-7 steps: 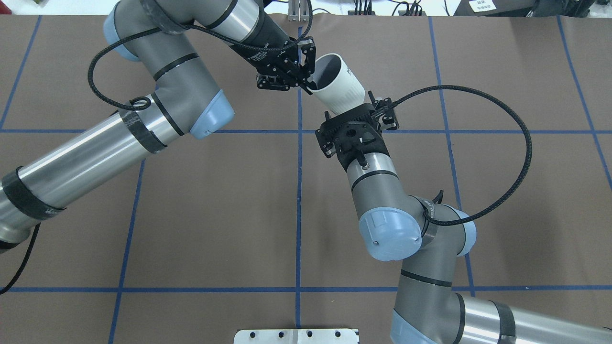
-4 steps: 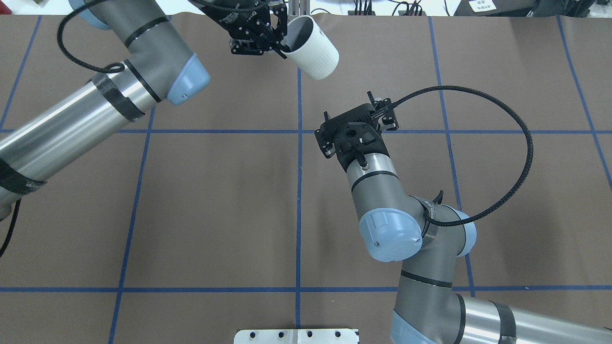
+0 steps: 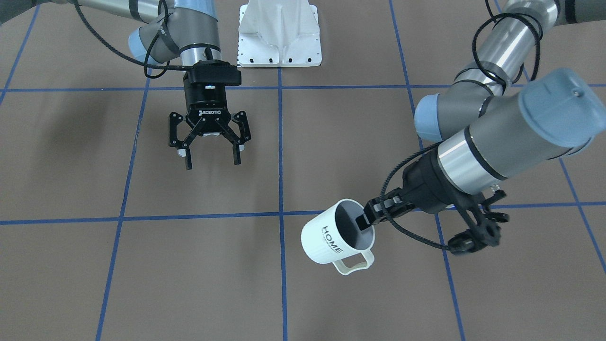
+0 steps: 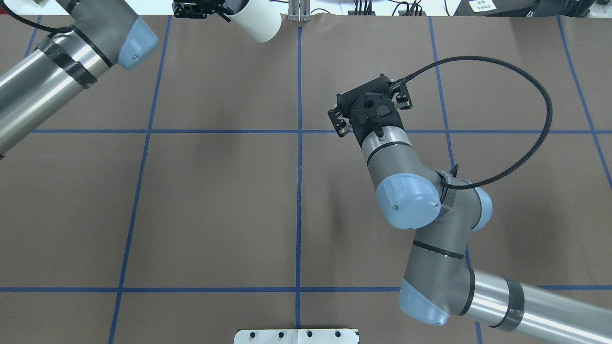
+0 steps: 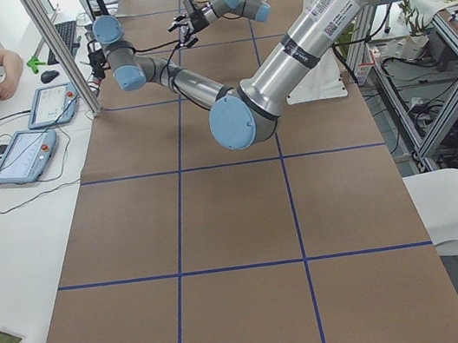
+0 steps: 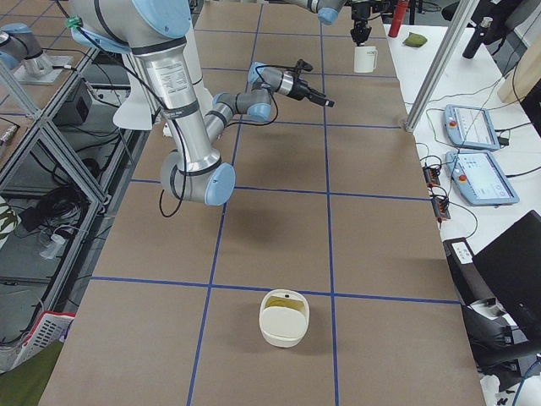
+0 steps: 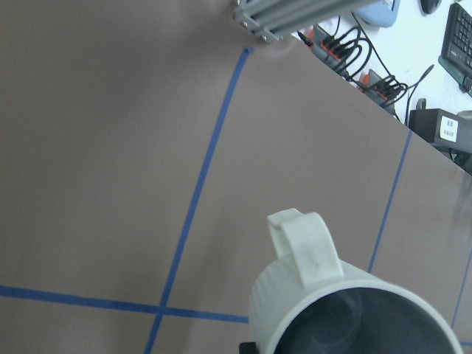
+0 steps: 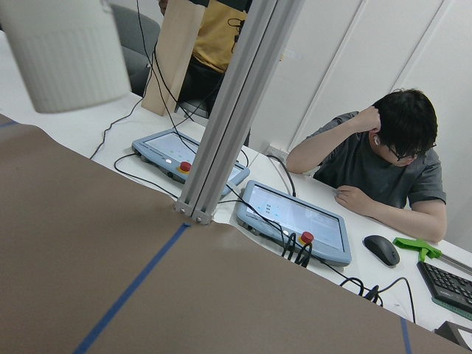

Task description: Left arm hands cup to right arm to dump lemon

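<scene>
We see the left gripper [image 3: 367, 216] pinching the rim of the white HOME mug [image 3: 326, 237] — one of its fingers [image 3: 362, 221] inside, the mug tipped on its side above the brown counter [image 3: 189, 265] near a blue tape crossing [image 3: 280, 215], handle toward the operators' side. Well apart, the right gripper [image 3: 211, 163] holds its fingers spread wide — nothing between them.

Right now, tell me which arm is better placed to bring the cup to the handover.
Left. The left arm's fingers pinch the cup by its rim, holding it tilted above the table. The right arm's fingers hang open and empty, apart from the cup, so they can only wait.
</scene>
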Robot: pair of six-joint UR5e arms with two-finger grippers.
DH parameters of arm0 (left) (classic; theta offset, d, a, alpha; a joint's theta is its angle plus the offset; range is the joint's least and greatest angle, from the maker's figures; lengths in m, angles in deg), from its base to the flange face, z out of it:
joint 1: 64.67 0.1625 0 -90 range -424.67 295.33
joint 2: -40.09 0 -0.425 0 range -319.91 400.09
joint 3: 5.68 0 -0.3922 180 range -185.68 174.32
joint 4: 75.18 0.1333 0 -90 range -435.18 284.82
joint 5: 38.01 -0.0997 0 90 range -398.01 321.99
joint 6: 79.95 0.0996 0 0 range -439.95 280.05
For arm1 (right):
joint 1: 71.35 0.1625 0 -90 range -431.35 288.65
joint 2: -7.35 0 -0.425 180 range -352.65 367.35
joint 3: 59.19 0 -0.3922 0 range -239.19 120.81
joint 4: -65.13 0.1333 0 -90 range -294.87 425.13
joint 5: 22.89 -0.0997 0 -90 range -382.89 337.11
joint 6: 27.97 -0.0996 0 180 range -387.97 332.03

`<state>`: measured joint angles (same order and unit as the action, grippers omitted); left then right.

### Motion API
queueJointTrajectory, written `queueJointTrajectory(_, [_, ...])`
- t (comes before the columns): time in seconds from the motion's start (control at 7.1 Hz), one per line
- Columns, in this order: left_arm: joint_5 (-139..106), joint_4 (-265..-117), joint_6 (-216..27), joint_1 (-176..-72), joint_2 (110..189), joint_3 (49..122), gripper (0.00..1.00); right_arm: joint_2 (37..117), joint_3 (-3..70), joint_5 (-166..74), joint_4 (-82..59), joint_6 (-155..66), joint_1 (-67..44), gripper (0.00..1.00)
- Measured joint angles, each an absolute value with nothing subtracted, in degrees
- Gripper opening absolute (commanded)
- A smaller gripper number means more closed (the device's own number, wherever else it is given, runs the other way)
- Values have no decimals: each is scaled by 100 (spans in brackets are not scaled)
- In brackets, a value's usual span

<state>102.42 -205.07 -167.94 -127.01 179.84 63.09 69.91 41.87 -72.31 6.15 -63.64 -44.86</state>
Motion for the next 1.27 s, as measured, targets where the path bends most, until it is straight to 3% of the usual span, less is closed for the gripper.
queueJointTrajectory(0.42, [9877,-20469,-16068,-13283,17604,6342,0,7062,4180,-9959,-168,-6355,-2866,100])
queueJointTrajectory(0.84, [8774,-19739,-13861,-13536,17098,6422,0,7256,4187,-12652,-1167,-6062,-1406,100])
queueJointTrajectory(1.27, [8664,-18778,-11618,-13734,16010,6956,0,7284,4173,-14045,-2371,-5304,-474,100])
